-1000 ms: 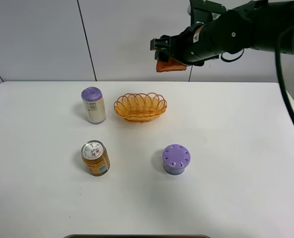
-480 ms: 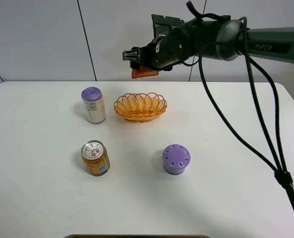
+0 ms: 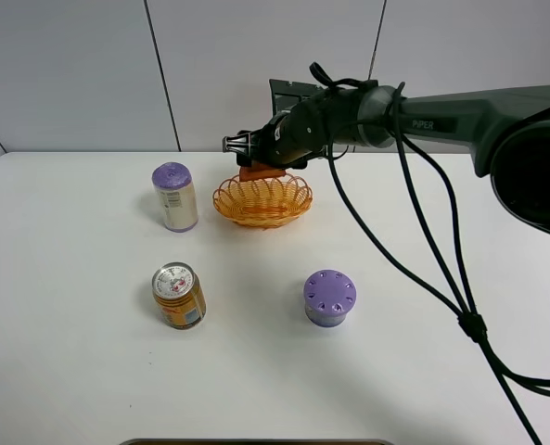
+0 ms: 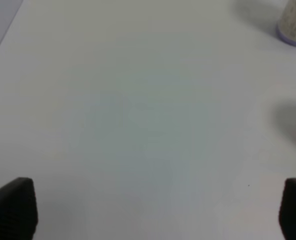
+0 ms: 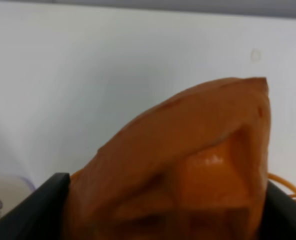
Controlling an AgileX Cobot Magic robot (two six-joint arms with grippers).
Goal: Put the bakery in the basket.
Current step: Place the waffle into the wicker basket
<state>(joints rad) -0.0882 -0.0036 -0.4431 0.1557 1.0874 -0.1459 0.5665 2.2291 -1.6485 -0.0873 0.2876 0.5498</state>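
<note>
Bakery (image 3: 261, 172) clamped in right gripper (image 3: 252, 154) just above basket (image 3: 262, 206) — purple-topped can (image 3: 174, 197) stands nearby.

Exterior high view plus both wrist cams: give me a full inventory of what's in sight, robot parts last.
Bakery: one, orange-red, gripped in the right claw at the basket's far rim; not yet released.
Basket: one, orange-yellow wicker, far middle of the table, nothing lying in it.
Cream can: one, cream with purple lid, upright, left of the basket.
Orange can: one, orange with silver top, upright, nearer than the cream can.
Round container: one, purple lid, near middle-right.
Table: one, white.
Right arm: one, dark, reaching in from the right.
Right claw: one, black, shut on the bakery.
Left claw: one, black tips, open over bare table.
</note>
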